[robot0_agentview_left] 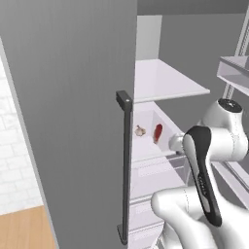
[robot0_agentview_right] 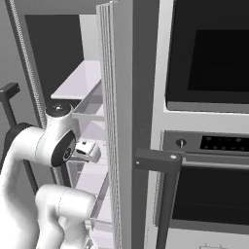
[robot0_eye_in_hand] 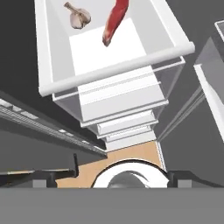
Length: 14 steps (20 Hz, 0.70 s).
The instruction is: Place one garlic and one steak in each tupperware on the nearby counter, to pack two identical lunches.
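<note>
The claw (robot0_eye_in_hand: pixel 112 175), its two dark tips spread wide and empty, hangs above a white fridge drawer (robot0_eye_in_hand: pixel 43 65). At its far end lie a small off-white lumpy garlic bulb (robot0_eye_in_hand: pixel 78 16), probably light and firm, easily pinched across its middle, and right of it a limp, likely slippery elongated dark-red steak (robot0_eye_in_hand: pixel 113 22).

White arm (robot0_agentview_left: pixel 214 160) rises from lower right of left base view, elbow bent, forearm reaching toward frame centre. Gripper (robot0_eye_in_hand: pixel 120 175) at bottom of hand view, jaws spread wide, nothing between them.
</note>
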Available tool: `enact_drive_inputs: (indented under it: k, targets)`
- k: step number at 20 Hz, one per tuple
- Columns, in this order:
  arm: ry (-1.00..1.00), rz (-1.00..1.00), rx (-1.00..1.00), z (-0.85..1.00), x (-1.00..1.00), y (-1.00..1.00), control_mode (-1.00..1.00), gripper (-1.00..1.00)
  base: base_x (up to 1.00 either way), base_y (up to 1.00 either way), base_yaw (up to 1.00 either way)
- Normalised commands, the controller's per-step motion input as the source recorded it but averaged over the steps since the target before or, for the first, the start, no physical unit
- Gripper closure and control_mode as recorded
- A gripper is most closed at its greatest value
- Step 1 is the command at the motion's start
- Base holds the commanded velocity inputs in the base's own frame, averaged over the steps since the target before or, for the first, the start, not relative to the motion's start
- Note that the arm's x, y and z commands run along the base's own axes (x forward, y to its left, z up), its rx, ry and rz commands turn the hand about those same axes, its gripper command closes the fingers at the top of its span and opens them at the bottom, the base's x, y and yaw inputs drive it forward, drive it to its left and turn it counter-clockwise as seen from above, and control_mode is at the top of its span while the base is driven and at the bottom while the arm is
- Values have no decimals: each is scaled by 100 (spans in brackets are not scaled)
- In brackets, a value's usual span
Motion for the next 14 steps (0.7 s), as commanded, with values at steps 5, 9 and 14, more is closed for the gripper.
enact_drive_inputs:
  k: [5, 9, 14]
  targets:
    - [2, 1, -13, -11, 93, 13, -100, -100, 0, 0, 0]
    - [4, 0, -7, -25, 80, 5, -100, -100, 0, 0, 0]
    - [-13, 1, 0, -85, 31, 0, -100, -100, 0, 0, 0]
